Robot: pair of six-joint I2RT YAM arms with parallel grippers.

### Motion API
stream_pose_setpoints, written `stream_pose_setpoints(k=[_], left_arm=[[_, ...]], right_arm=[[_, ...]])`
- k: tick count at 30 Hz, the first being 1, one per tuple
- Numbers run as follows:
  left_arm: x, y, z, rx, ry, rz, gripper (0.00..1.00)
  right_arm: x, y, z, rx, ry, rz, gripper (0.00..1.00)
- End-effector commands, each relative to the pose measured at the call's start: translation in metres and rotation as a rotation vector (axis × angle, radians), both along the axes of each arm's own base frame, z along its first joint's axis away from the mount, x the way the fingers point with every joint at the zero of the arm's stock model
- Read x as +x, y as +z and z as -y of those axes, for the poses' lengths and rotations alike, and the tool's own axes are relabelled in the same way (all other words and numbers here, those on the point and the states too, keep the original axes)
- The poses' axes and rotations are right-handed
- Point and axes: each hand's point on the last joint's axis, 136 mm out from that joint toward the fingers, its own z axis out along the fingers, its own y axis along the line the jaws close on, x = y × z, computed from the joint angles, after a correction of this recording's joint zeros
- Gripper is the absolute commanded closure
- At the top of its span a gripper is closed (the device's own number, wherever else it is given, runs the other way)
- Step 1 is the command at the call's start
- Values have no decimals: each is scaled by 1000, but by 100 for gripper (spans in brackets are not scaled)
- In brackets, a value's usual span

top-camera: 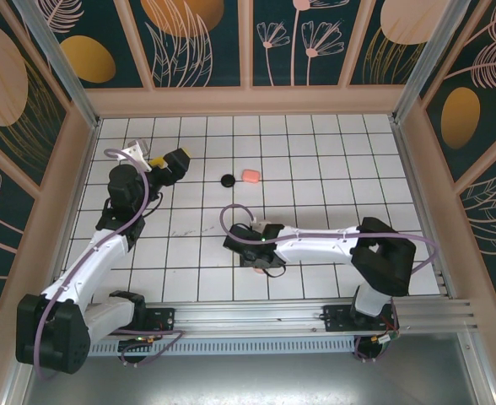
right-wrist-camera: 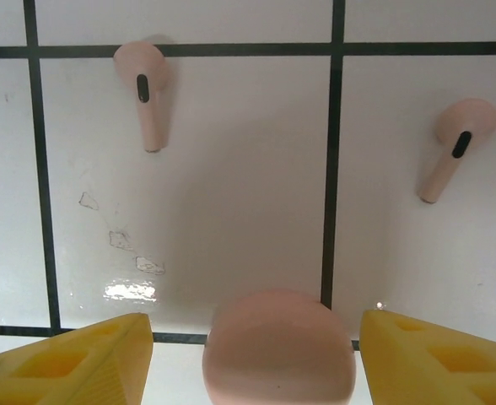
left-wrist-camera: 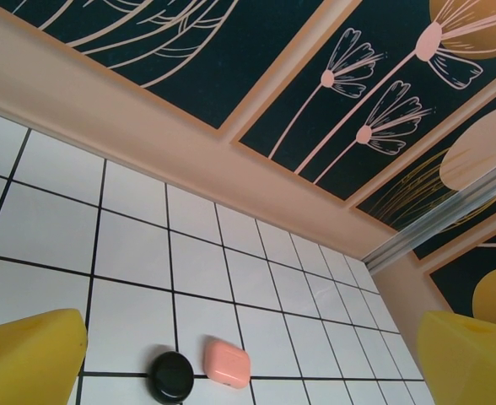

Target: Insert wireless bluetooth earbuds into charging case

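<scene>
**Inspector:** Where are the pale pink short-stemmed earbuds [right-wrist-camera: 147, 97]?

**Assistant:** On the white tiled surface [right-wrist-camera: 231, 219], just beyond the right pincer [right-wrist-camera: 252, 329], stems pointing back toward it. It stands half open and empty, with the rounded pink case [right-wrist-camera: 277, 354] between its fingers. At far left, the left pincer [left-wrist-camera: 252, 333] gapes wide, holding nothing.

Tiled table [top-camera: 315, 152], earbuds [right-wrist-camera: 153, 110] (pink), black case [top-camera: 229, 180], pink case [top-camera: 250, 175]

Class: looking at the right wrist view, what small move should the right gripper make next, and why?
Probably close the right gripper on the pale case: it sits between the open fingers with gaps either side, and both earbuds lie loose on the tiles beyond.
</scene>
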Motion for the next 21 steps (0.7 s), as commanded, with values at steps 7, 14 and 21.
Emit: stream_pose_setpoints(k=[7, 14, 21], left_arm=[[-1, 6, -9, -1, 49, -6, 1], [-2, 9, -9, 7, 48, -2, 1], [-3, 2, -8, 20, 41, -17, 1]], right_arm=[[-3, -21, 4, -44, 28, -39, 34], [-6, -28, 9, -41, 25, -52, 35], [-9, -33, 11, -37, 27, -62, 40]])
